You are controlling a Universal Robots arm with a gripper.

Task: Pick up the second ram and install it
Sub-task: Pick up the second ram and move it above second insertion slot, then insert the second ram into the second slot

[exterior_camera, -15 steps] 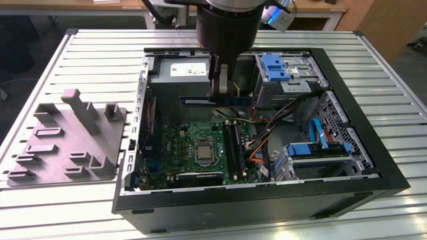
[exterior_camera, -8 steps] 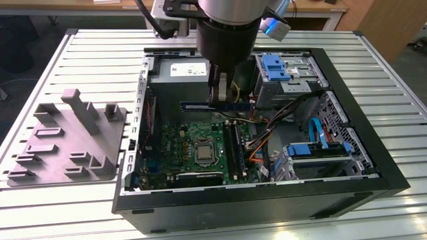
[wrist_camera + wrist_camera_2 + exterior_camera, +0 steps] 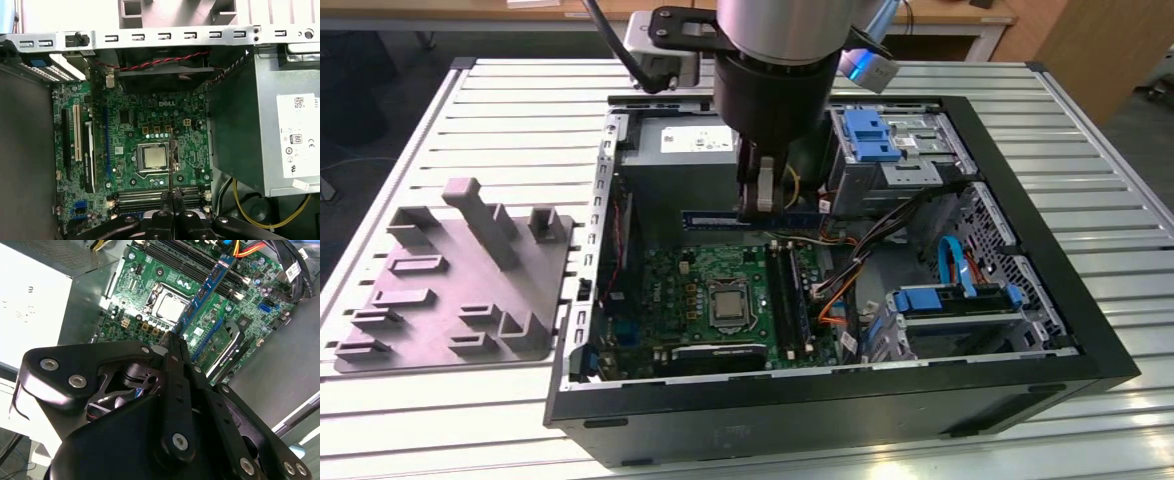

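Observation:
The second ram (image 3: 714,216), a long thin blue-green stick, hangs level above the green motherboard (image 3: 707,290) inside the open computer case. My gripper (image 3: 758,205) is shut on its middle, and both ends stick out past the fingers. In the second wrist view the ram (image 3: 207,290) reaches out from the gripper (image 3: 172,337) over the board, near the black memory slots (image 3: 185,260). In the first wrist view the ram (image 3: 171,165) appears edge-on above the gripper (image 3: 171,200), in front of the processor socket (image 3: 152,156) and over the memory slots (image 3: 145,196).
The case walls (image 3: 854,400) surround the board. A grey power supply (image 3: 674,150) sits at the back, a drive cage with a blue latch (image 3: 874,135) beside it, and cables (image 3: 854,270) and a blue drive tray (image 3: 961,300) on the exterior view's right. A grey fixture plate (image 3: 454,270) lies left of the case.

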